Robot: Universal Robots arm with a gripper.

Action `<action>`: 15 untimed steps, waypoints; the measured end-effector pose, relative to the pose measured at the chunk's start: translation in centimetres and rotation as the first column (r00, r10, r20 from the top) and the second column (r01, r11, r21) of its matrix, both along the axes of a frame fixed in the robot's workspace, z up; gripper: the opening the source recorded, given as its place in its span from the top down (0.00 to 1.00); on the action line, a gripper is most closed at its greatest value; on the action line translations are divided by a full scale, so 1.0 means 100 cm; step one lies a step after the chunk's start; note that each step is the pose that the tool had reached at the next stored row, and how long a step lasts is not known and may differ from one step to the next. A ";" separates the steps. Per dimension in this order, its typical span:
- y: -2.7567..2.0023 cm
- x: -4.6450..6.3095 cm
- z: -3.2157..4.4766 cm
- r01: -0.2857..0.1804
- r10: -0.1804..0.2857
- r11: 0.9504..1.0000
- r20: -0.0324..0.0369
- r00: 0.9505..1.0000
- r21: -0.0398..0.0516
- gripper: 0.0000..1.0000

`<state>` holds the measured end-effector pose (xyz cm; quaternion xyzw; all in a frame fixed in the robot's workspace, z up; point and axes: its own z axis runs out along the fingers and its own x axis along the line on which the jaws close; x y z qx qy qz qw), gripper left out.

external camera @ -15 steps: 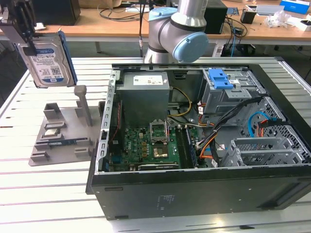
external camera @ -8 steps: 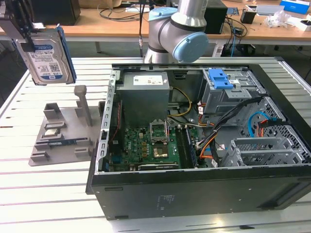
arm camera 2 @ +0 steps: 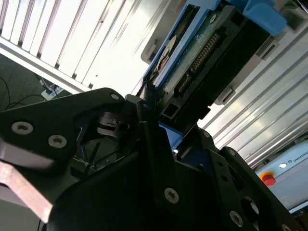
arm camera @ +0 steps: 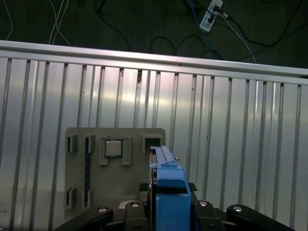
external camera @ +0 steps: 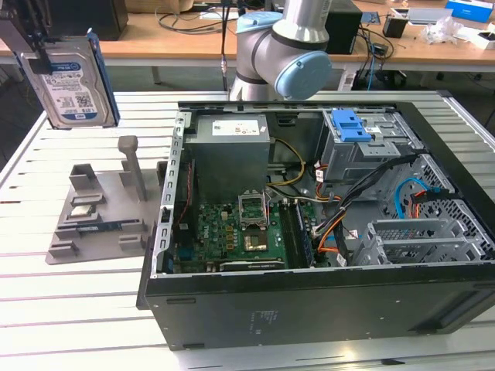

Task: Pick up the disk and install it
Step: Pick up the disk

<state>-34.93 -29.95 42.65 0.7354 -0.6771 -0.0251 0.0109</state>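
Nearest in the exterior view, an open computer case is laid on its side on the slatted metal table, with its black wall turned toward the camera. Inside it, a green motherboard is seen at the exterior view's left. A grey power supply with a white sticker is placed behind the motherboard. A metal drive cage is found further to the exterior view's right, topped by a bare blue bracket.

Just beside the case, at the exterior view's left, a grey parts fixture is set on the table. A small square chip is seated in one of its pockets.

Above the fixture and clear of it, the disk is held upright in the air. Its blue-and-white label is turned toward the camera, and its blue carrier frame is visible along one edge. The tool is clamped on the disk from both sides, as is seen in both wrist views.

Behind the case, the robot arm is seen. Farthest back, a wooden table carrying cables and boxes is noted.
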 end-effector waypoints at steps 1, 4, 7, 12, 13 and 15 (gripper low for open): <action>0.0000 0.000 0.0014 0.000 0.000 1.000 0.000 1.000 0.000 0.63; 0.0000 0.000 0.0057 0.000 0.000 1.000 0.000 1.000 0.000 0.63; 0.0000 0.000 0.0106 0.000 0.000 1.000 0.000 1.000 0.000 0.63; 0.0000 0.000 0.0202 0.000 0.000 1.000 0.000 1.000 0.000 0.63; 0.0000 0.000 0.0236 0.000 0.000 1.000 0.000 1.000 0.000 0.63; 0.0000 0.000 0.0272 0.000 0.000 1.000 0.000 1.000 0.000 0.63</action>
